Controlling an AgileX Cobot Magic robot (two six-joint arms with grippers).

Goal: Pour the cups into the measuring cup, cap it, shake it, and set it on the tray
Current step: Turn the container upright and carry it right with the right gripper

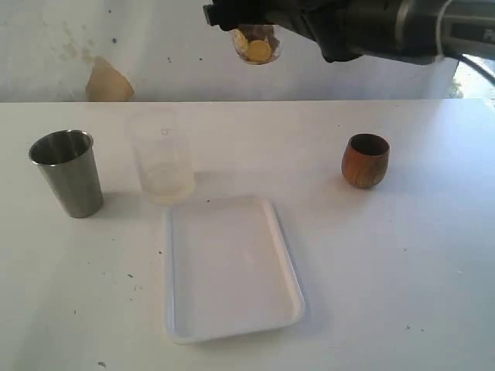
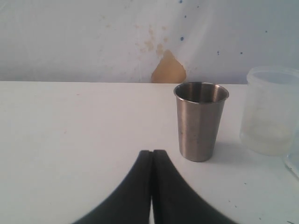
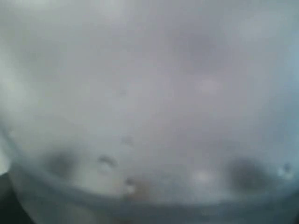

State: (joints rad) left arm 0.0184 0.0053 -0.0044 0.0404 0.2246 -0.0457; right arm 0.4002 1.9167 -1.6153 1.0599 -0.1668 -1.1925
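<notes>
Right gripper (image 1: pixel 246 22) was clamped on the measuring cup (image 1: pixel 256 49), held high, probably for shaking; left gripper (image 2: pixel 152 158) sat closed, empty, beside the steel tumbler (image 2: pixel 201 122); tray (image 1: pixel 232 270) lay ready below.

A flecked white table (image 1: pixel 402 263) meets a stained white wall (image 1: pixel 155 46) bearing a tan patch (image 1: pixel 108 83).

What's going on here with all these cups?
The right gripper holds a clear plastic vessel with yellow and brown pieces high above the table. The left gripper is shut and empty, facing the brushed-steel tumbler. That tumbler, a brown wooden cup and a cloudy container stand beside the empty white tray.
</notes>
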